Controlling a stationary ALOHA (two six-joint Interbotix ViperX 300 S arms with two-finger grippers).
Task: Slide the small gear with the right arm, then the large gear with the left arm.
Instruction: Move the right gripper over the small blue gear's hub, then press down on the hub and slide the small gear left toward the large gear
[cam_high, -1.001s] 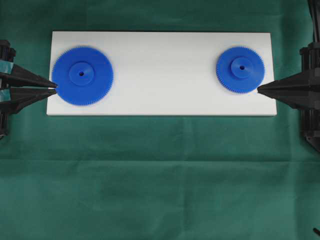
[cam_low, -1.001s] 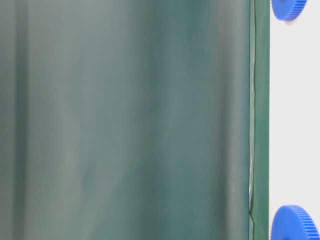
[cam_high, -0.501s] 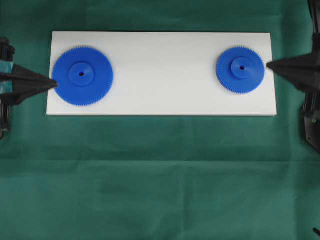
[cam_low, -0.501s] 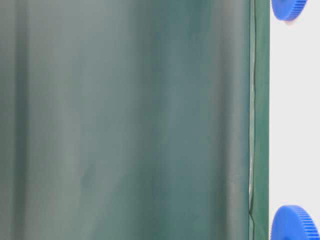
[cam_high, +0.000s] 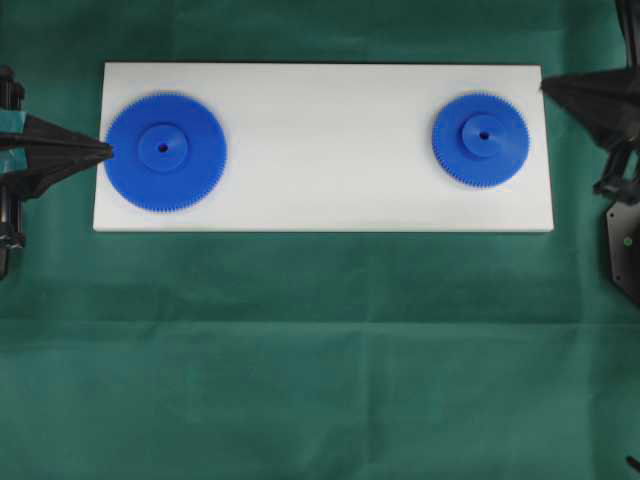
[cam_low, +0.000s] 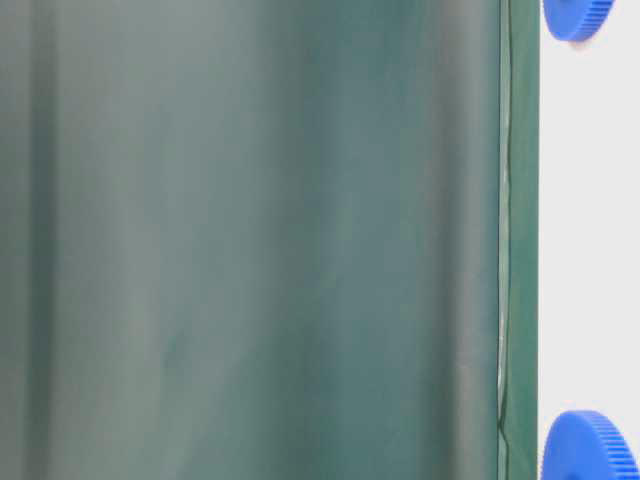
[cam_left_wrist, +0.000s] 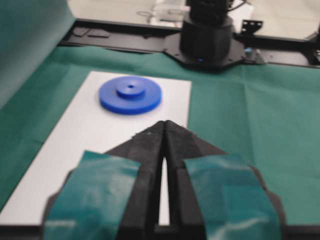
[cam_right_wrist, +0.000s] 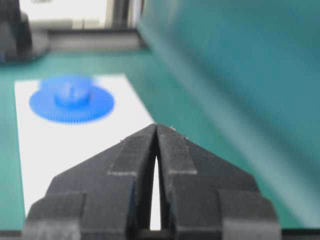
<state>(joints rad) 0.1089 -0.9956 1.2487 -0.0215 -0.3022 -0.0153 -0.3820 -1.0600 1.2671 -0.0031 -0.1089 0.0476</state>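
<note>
Two blue gears lie flat on the white board: the large gear at its left end, the small gear near its right. The left gripper touches the large gear's rim, fingers pressed together; the right gripper, equally clenched, sits apart from the small gear.

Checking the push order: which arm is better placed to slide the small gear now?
Right. The right gripper sits shut beside the small gear; the left gripper is across the board at the large gear.
</note>
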